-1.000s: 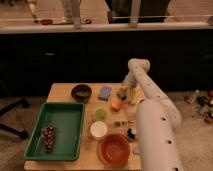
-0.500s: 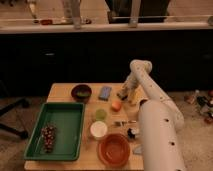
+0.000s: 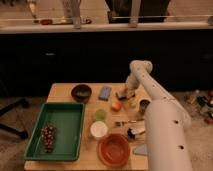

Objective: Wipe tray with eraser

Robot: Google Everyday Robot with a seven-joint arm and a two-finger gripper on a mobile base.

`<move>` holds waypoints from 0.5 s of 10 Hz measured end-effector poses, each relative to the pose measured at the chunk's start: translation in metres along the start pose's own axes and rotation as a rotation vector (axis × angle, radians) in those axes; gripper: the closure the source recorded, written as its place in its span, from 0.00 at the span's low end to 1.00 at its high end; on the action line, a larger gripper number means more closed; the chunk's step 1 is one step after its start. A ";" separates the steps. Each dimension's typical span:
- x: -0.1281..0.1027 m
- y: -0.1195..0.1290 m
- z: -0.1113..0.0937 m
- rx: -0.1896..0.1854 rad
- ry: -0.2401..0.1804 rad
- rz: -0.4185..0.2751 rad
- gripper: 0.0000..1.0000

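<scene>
The large green tray [image 3: 67, 112] lies at the table's front left, with a bunch of dark grapes [image 3: 48, 137] in its near part. My gripper [image 3: 125, 95] is low over the table's back right, far from the tray, between the blue pad and a metal can. A small dark block with a paler side, the eraser [image 3: 121, 94], sits right at the gripper. I cannot tell whether it is held. The white arm runs from the lower right up to the gripper and hides the table's right edge.
A dark bowl [image 3: 81, 92] and a blue pad [image 3: 105, 92] stand at the back. An orange fruit [image 3: 116, 105], a green cup [image 3: 100, 114], a white cup [image 3: 98, 129], an orange bowl [image 3: 115, 149], a marker pen [image 3: 135, 132] and a can [image 3: 144, 106] crowd the middle and right.
The arm has shifted a little to the right, and the gripper has closed. The things on the table lie as before.
</scene>
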 end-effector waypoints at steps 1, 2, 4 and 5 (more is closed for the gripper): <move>0.000 0.002 -0.004 0.006 0.008 0.005 1.00; 0.000 0.005 -0.010 0.018 0.018 0.014 1.00; 0.001 0.011 -0.025 0.049 0.039 0.030 1.00; 0.002 0.013 -0.031 0.062 0.047 0.035 1.00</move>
